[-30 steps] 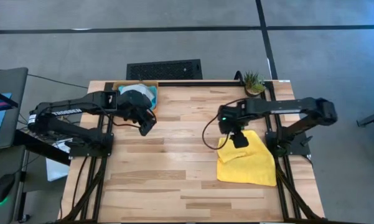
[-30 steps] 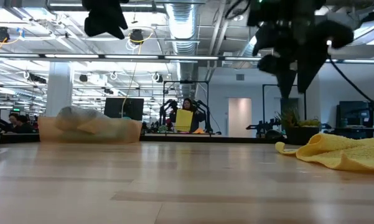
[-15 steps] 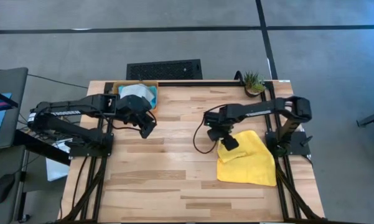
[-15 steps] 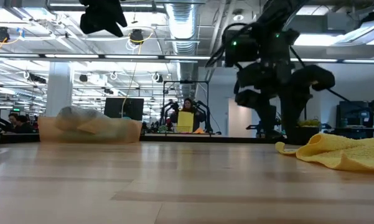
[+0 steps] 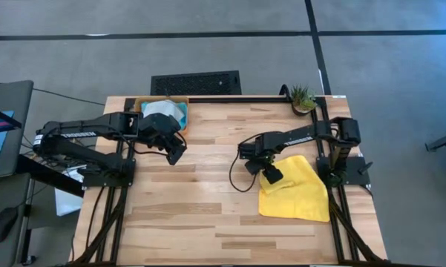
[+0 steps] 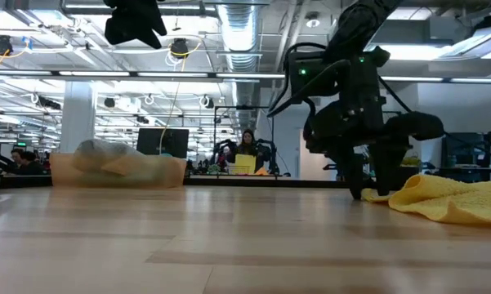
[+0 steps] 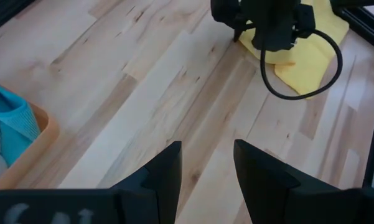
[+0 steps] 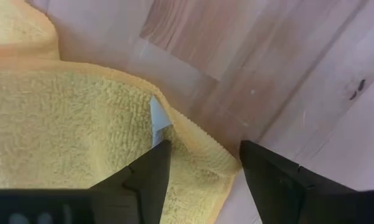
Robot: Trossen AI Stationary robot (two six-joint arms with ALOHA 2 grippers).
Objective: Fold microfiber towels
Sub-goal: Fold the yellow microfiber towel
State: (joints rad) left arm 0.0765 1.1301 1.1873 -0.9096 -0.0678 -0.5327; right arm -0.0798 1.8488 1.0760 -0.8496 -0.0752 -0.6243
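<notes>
The yellow towel (image 5: pixel 297 194) lies crumpled on the table at the right, also seen in the low view (image 6: pixel 453 200). My right gripper (image 5: pixel 270 175) is open and low at the towel's far-left corner. In the right wrist view (image 8: pixel 202 152) one finger stands over the cloth beside a white label (image 8: pixel 158 118), and the other stands at the hem (image 8: pixel 221 155). My left gripper (image 5: pixel 176 151) is open and empty, above the table beside the orange tray (image 5: pixel 179 100). The tray holds a sky blue towel (image 7: pixel 15 118) and a pale grey one (image 5: pixel 157 110). The lime green towel is hidden. My right gripper comes at the yellow towel's corner (image 8: pixel 193 140) from above, pointing down, with its open fingers on either side of the hem. The towel lies slack on the table. I cannot tell whether the fingertips touch the cloth.
A small potted plant (image 5: pixel 303 98) stands at the far right corner of the table. The bare wood between the arms (image 5: pixel 215 170) is free room. The right arm's cable (image 5: pixel 241 178) loops beside the towel.
My right gripper has come down from well above the table to table level. It has also shifted toward the table's left edge, to the yellow towel's corner. The towel has stayed where it was.
</notes>
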